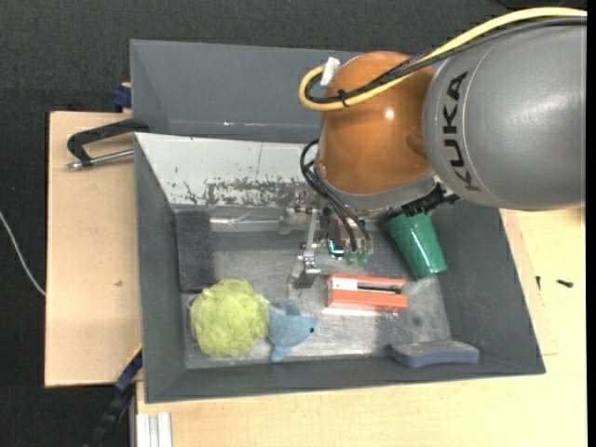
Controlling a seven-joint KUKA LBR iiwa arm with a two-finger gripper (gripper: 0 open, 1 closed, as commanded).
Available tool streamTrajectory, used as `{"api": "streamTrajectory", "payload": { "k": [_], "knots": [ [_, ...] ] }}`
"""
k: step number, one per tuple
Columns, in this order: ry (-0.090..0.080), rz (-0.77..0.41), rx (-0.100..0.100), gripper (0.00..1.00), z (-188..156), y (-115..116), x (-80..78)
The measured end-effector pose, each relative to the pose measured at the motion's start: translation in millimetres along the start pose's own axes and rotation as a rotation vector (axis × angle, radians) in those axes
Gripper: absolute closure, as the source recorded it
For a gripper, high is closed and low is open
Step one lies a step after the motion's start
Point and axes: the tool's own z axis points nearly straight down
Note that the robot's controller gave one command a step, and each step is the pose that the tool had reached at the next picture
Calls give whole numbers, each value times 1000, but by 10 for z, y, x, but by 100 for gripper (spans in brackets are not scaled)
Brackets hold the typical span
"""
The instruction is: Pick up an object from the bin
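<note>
Tool (313, 261): low over the middle of the bin (156, 268); open or closed cannot be told
Nearest: orange stapler (365, 294) just beside, right of centre; green cup (416, 243) near
Progress: nothing visibly gripped; the pick seems still to do

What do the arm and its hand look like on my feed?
The arm is a thick, rounded silver-grey link with KUKA in black letters. An orange dome-shaped cover sits at its wrist. A yellow cable loops over the cover to a white connector; thin black cables run beneath. The hand is a small bare-metal assembly.
</note>
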Motion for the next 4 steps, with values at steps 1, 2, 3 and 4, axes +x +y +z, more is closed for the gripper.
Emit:
{"api": "streamTrajectory", "payload": {
  "k": [1, 2, 3, 4],
  "knots": [
    [-8, 1, -1, 0, -41, -6, -17],
    [-16, -22, -2, 0, 364, -34, 103],
    [-8, -109, 1, 100, 1381, 729, 141],
    [-8, -109, 0, 100, 1381, 729, 140]
  ]
}}
